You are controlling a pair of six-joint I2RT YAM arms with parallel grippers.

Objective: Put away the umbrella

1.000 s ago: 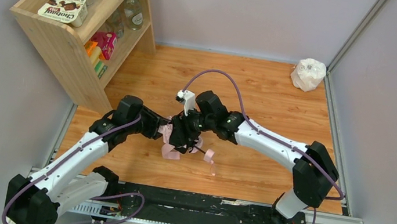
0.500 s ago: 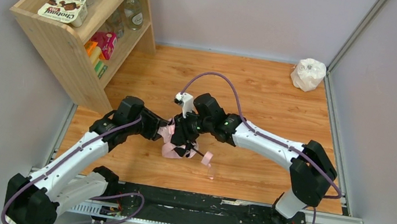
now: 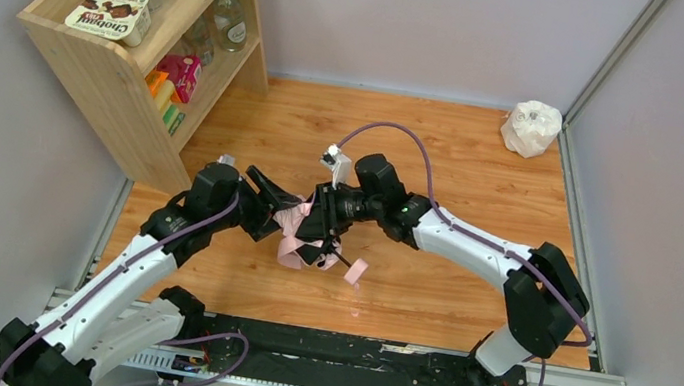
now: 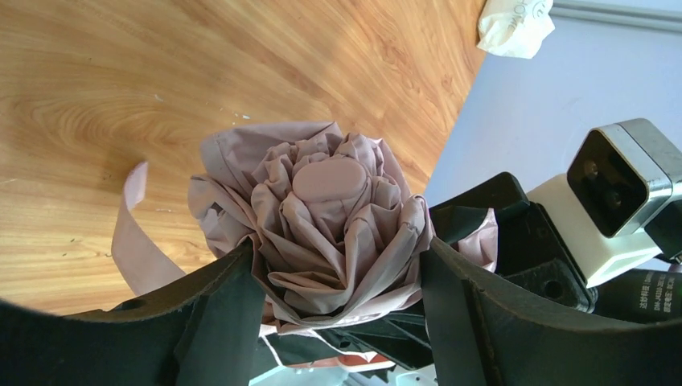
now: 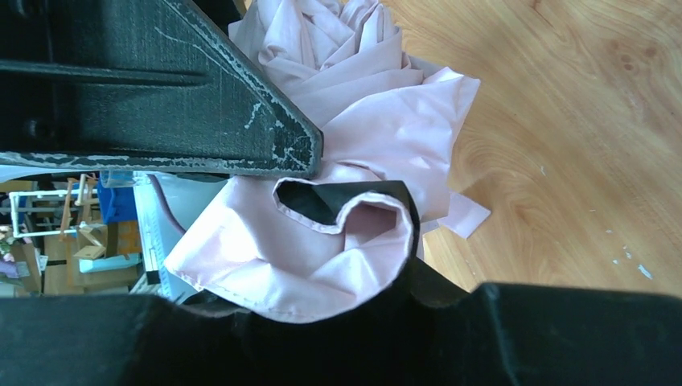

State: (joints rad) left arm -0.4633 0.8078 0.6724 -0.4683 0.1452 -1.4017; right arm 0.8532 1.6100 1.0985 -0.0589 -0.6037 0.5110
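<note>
Left of centre, left end effector (image 4: 338,259) opening around the bunched pink umbrella (image 4: 330,178), mid-frame over the wooden bench (image 3: 482,172). Just right of it, right end effector (image 5: 358,225) pinching a fold of the same fabric.

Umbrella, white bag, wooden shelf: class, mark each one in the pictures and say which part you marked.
umbrella (image 4: 330,178), left wrist view, oval cap amid the bunched pink fabric.
white bag (image 3: 531,129), top external view, middle of the crumpled bag.
wooden shelf (image 3: 105,89), top external view, its outer side panel.
</note>
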